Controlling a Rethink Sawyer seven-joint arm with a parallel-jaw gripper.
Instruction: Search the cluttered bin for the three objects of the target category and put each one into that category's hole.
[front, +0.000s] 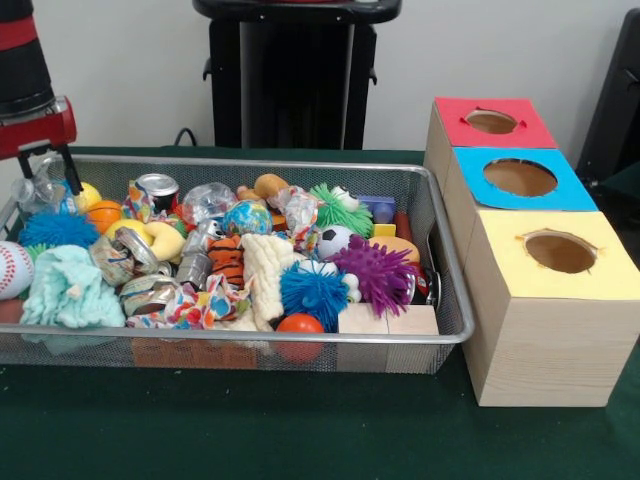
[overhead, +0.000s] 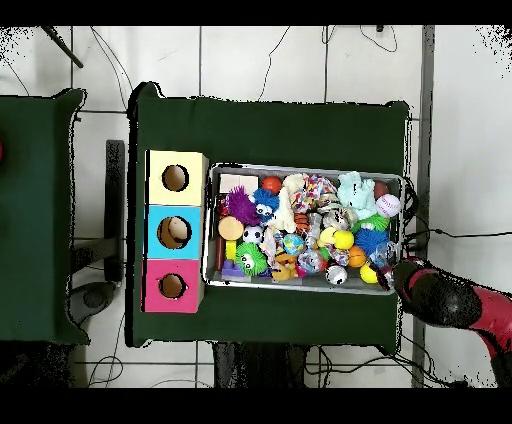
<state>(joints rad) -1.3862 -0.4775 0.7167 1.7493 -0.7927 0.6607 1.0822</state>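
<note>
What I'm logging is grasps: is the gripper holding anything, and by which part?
Cannot be told. The gripper is at a see-through crumpled plastic bottle in the silver wire-mesh bin, but whether it grips is unclear.

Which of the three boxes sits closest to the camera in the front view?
The yellow-topped box. It stands at the front of the row, ahead of the blue-topped box, with the red-topped box farthest back.

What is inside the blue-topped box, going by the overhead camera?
Through the hole of the blue-topped box a pale rounded thing shows. What it is cannot be told, and the lid hides the rest of the inside.
</note>
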